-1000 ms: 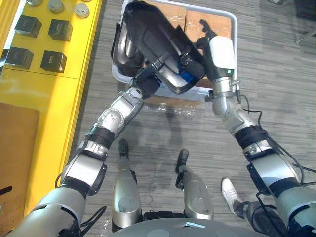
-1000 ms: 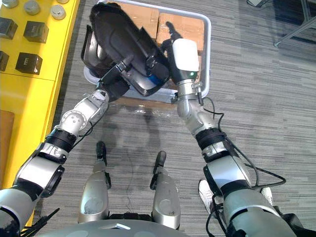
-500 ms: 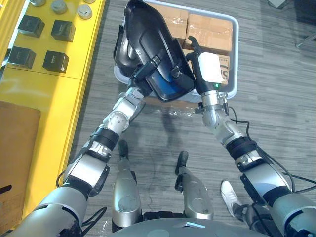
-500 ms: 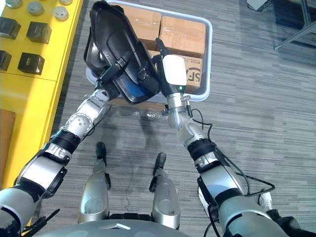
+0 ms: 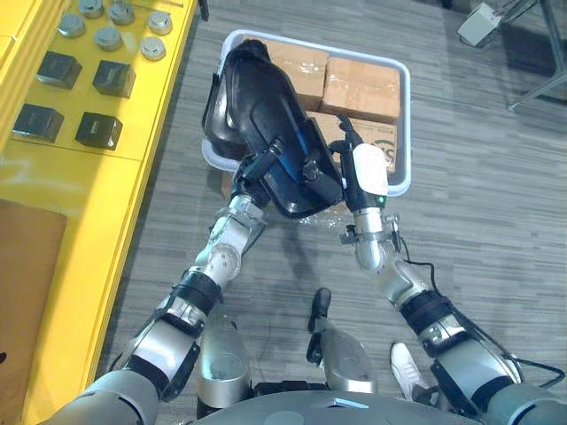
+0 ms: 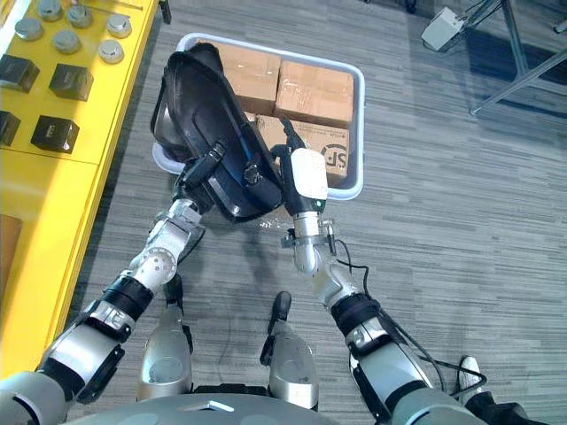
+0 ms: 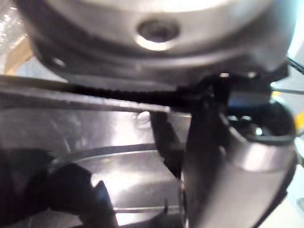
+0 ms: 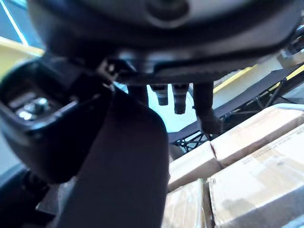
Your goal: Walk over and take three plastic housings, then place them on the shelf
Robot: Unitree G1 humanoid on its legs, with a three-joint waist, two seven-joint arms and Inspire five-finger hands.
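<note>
Pale bin (image 5: pixel 404 124) holds cardboard boxes (image 5: pixel 361 87) under black housings (image 5: pixel 257 97).

Both eye views look steeply down from the head at the same pale grey plastic crate (image 5: pixel 407 124) of brown cardboard boxes (image 5: pixel 361 87) on the grey striped floor (image 5: pixel 478 195), while the left wrist view sits hard up against the glossy black plastic housing (image 5: pixel 257 115).

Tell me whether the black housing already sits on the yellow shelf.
No: the black housing is up between the left hand and right hand, over the white bin, apart from the yellow shelf.
</note>
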